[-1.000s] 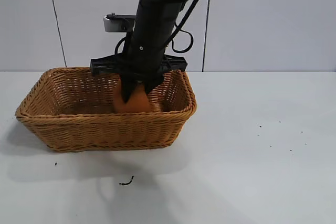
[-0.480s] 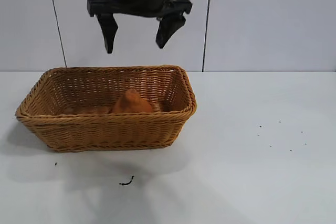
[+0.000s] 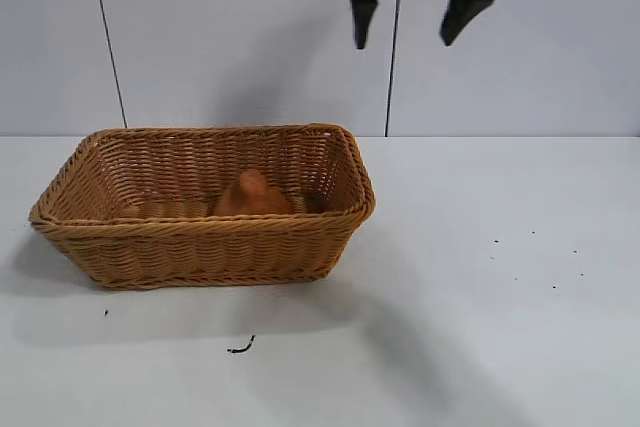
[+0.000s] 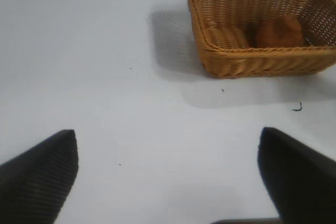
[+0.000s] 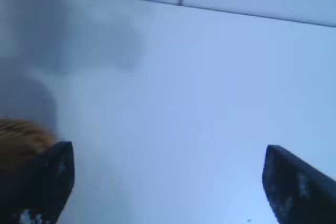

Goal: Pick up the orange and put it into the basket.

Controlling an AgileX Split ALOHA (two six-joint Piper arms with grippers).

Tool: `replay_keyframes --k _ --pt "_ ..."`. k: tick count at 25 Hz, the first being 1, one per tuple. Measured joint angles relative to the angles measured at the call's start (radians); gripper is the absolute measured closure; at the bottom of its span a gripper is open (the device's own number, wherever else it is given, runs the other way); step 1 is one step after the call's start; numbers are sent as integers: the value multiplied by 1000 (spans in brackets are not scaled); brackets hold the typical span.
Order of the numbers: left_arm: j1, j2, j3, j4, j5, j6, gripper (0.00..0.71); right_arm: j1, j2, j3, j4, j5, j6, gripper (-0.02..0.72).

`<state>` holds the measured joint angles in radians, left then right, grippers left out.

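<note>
The dull-orange lumpy orange point(image 3: 252, 195) lies inside the tan wicker basket point(image 3: 200, 229), toward its right half, with nothing touching it. My right gripper point(image 3: 404, 43) hangs high above the table, up and to the right of the basket, open and empty. In the right wrist view the right gripper point(image 5: 168, 148) spans bare table, with a bit of the basket point(image 5: 18, 135) at the edge. The left gripper point(image 4: 167, 132) is open over bare table, far from the basket point(image 4: 252, 52) and the orange point(image 4: 281, 32).
A small dark scrap point(image 3: 240, 347) lies on the white table in front of the basket. Tiny dark specks point(image 3: 520, 267) dot the table at the right. A panelled wall stands behind.
My right gripper let go of the orange inside the basket, rose out of it, and has moved up and to the right. The orange stays in the basket.
</note>
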<state>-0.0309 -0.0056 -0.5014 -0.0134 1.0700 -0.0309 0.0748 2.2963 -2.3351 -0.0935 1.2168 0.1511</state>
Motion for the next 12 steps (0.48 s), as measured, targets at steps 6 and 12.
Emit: replay_keyframes --k 6,12 --pt "0 0 0 0 0 0 44 -74 0 0 57 1 -13 31" --pt "0 0 0 0 0 0 44 -74 0 0 81 2 -22 31"
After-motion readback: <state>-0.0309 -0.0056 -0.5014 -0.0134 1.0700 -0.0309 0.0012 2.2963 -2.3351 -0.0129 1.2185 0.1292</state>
